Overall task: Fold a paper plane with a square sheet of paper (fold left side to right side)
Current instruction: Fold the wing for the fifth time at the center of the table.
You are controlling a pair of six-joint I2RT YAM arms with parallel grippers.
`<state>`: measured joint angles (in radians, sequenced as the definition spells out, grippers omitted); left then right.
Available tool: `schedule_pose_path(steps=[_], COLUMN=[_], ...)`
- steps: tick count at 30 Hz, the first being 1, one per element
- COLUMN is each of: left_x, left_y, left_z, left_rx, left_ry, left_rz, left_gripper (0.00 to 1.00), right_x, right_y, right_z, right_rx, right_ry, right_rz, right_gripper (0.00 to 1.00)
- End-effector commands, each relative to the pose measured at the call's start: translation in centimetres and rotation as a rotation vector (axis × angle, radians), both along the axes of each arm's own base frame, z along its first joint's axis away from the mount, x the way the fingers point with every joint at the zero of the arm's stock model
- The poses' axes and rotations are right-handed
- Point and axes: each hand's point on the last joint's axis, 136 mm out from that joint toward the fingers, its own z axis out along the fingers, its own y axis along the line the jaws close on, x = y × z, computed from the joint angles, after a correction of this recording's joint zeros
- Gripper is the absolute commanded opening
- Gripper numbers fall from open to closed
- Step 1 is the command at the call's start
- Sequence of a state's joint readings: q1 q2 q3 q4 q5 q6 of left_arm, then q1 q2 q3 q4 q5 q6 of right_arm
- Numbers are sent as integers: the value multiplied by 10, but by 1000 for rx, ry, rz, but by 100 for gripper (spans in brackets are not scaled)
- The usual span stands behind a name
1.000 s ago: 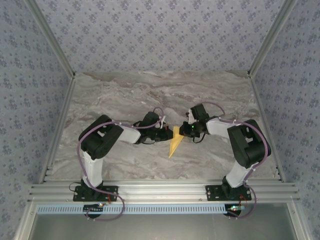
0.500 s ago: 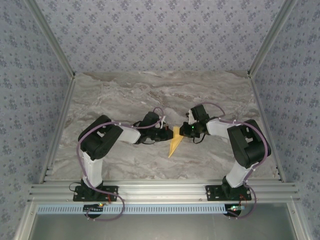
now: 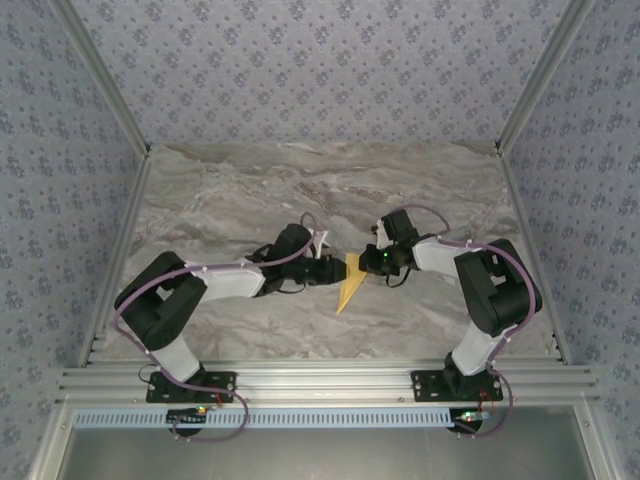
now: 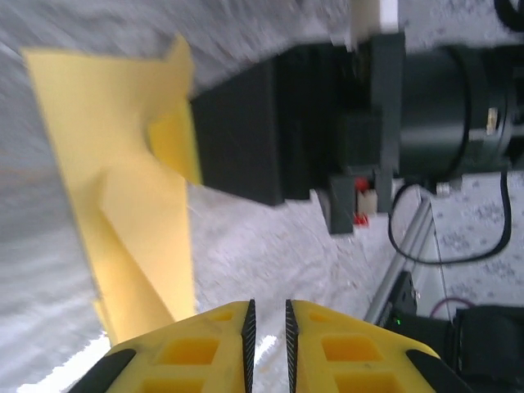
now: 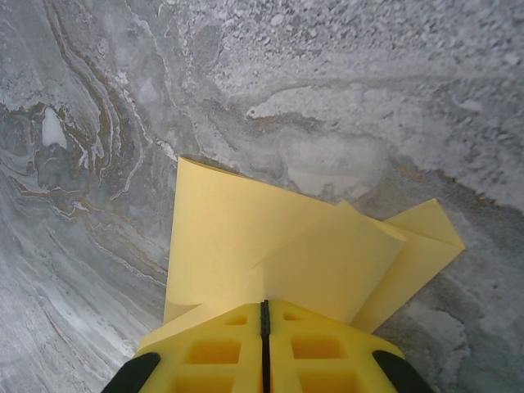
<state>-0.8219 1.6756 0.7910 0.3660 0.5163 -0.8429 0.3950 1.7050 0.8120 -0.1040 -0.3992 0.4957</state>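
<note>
Paper, yellow-orange and folded to a thin point [image 3: 349,285], lies mid-table on the grey marble table [image 3: 230,200]. The right gripper [image 5: 264,307] is closed, its tips on the paper's edge. The left gripper [image 4: 268,315], just beside, is open a crack, holding nothing.

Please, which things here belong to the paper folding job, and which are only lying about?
Job:
- paper plane
- right end effector, shut on it
- left end effector, slightly open near it

Not part of it:
- marble table
- aluminium frame
- patterned walls
</note>
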Motion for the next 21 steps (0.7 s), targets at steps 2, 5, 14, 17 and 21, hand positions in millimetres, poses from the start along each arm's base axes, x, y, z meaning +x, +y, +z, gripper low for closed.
schedule_pose_path(steps=[2,5,14,17,21], left_x=[-24,-23,-18,-18,-21], left_y=[-18,-24,-22,-17,-13], left_z=[5,-6,-42,-50,-58], left_rx=[-31,-13,85,121,149], left_ry=[39,58,98,100,110], left_rz=[-77,-81,-56,-46,-57], left_gripper=[19,20,20,20,20], right_x=[-30,-31,-31,-31,-30], right_y=[-26,-26,-27,-27,-27], right_z=[-38,-39,-38,-37,-38], right_rx=[-132,-133,-138,-142,-143], right_ry=[125,129,130,127,128], right_rz=[-11,-9,-5,-3,-1], right_gripper=[7,7,7,7,7])
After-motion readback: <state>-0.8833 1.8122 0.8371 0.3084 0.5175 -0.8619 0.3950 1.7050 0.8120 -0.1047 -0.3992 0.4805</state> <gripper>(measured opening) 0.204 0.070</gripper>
